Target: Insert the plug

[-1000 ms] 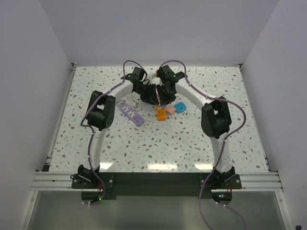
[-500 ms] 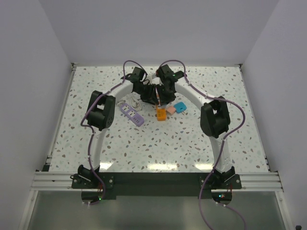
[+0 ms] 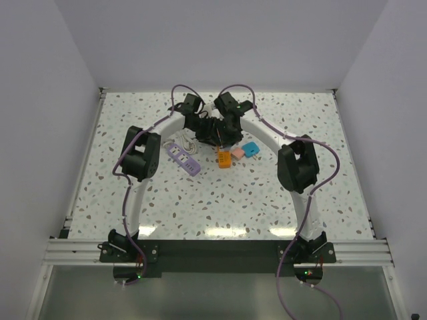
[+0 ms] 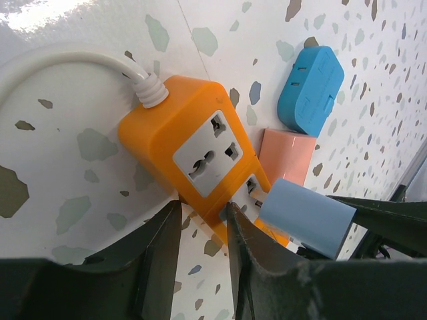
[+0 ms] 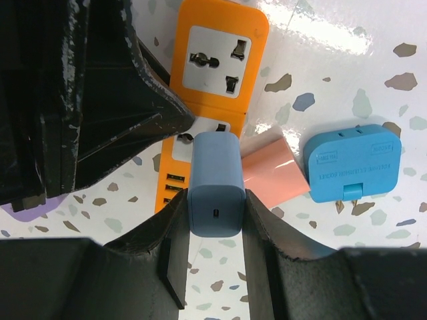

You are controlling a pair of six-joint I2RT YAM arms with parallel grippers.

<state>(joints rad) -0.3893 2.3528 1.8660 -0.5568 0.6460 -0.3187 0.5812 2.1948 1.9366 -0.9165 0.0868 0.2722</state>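
Note:
An orange power strip (image 4: 193,143) with a white cable lies on the speckled table; it also shows in the top view (image 3: 223,158) and the right wrist view (image 5: 217,60). My left gripper (image 4: 203,207) is closed across the strip's near edge, one finger on each side. My right gripper (image 5: 215,200) is shut on a light blue plug (image 5: 215,180). It holds the plug over the strip's second socket. In the left wrist view the plug (image 4: 307,217) has its metal prongs at that socket's holes. Both grippers meet over the strip in the top view, left (image 3: 212,135) and right (image 3: 228,137).
A pink block (image 5: 270,173) and a blue adapter (image 5: 352,163) lie just right of the strip. A purple power strip (image 3: 182,157) lies to the left of it. The left gripper's black body (image 5: 100,100) crowds the right wrist view.
My right gripper has stayed in place over the orange strip. The left arm and the strip have not visibly moved.

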